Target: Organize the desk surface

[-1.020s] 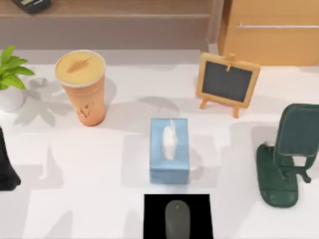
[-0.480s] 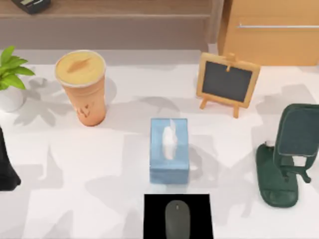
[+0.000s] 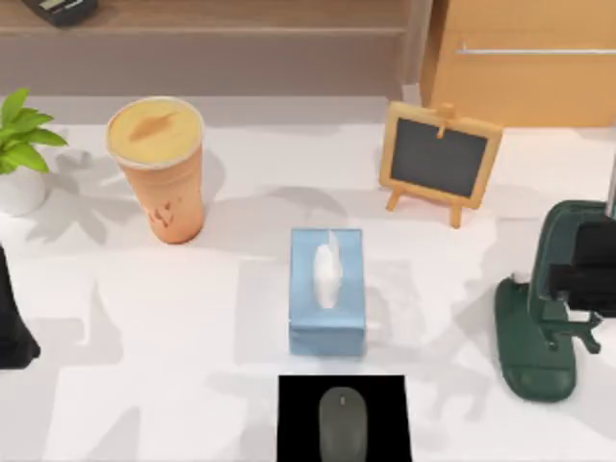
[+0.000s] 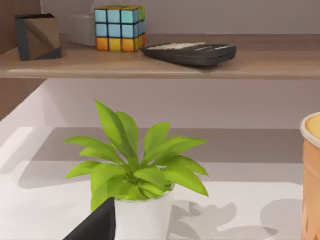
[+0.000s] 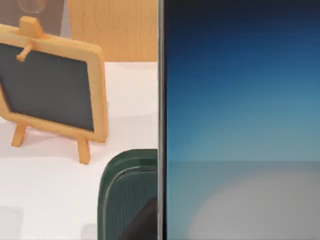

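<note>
The desk surface (image 3: 173, 327) is a broad white tabletop. At its right edge stands a dark green phone stand (image 3: 535, 339). My right gripper (image 3: 587, 284) hangs as a dark shape in front of the stand's back plate. It is shut on a phone (image 5: 240, 120), whose blue screen looms close in the right wrist view, just above the stand (image 5: 127, 195). The phone's thin grey edge (image 3: 611, 188) rises at the right border of the top view. My left gripper (image 3: 10, 322) is parked at the table's left edge, near a potted plant (image 4: 135, 175).
An orange cup (image 3: 159, 168) stands at the back left. A blue tissue box (image 3: 327, 289) sits in the middle and a small chalkboard easel (image 3: 440, 159) at the back right. A grey mouse (image 3: 344, 423) lies on a black mat (image 3: 298, 423). A wooden cabinet (image 3: 525, 58) and a shelf (image 4: 150, 62) stand behind.
My right gripper has come in from the right with the phone and now overlaps the stand's back plate. Shadows on the tabletop have shifted. The left arm has not moved.
</note>
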You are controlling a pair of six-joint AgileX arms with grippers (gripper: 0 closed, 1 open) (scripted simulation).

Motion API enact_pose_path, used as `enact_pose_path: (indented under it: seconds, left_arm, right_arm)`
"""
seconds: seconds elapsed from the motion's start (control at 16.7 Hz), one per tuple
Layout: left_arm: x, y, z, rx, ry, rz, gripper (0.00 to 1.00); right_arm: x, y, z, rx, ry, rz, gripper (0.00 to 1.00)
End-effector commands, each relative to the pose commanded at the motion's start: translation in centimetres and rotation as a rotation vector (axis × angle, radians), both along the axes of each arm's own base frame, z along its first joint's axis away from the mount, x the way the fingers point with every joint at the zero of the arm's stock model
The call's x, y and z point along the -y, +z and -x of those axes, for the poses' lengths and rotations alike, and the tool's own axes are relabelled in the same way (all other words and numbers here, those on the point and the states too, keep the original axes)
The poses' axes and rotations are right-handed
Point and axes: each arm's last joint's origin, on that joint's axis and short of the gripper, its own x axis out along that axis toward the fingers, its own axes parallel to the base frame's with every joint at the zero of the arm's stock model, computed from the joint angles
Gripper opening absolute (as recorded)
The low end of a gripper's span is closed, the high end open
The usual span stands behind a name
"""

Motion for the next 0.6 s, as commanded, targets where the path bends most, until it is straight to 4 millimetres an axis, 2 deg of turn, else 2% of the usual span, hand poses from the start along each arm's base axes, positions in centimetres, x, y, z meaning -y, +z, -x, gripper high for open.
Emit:
enact_pose_path:
  seconds: [0.24,0.6]
  left_arm:
    - [0.0,0.0,0.0,0.0,0.0,0.0,1.0]
    - [0.0,0.0,0.0,0.0,0.0,0.0,1.0]
  right_arm:
    - [-0.7,-2.0,1.9,0.024,0.041,-0.071,0.0]
    - [-0.8,-2.1,2.0,0.022,0.042,-0.074,0.0]
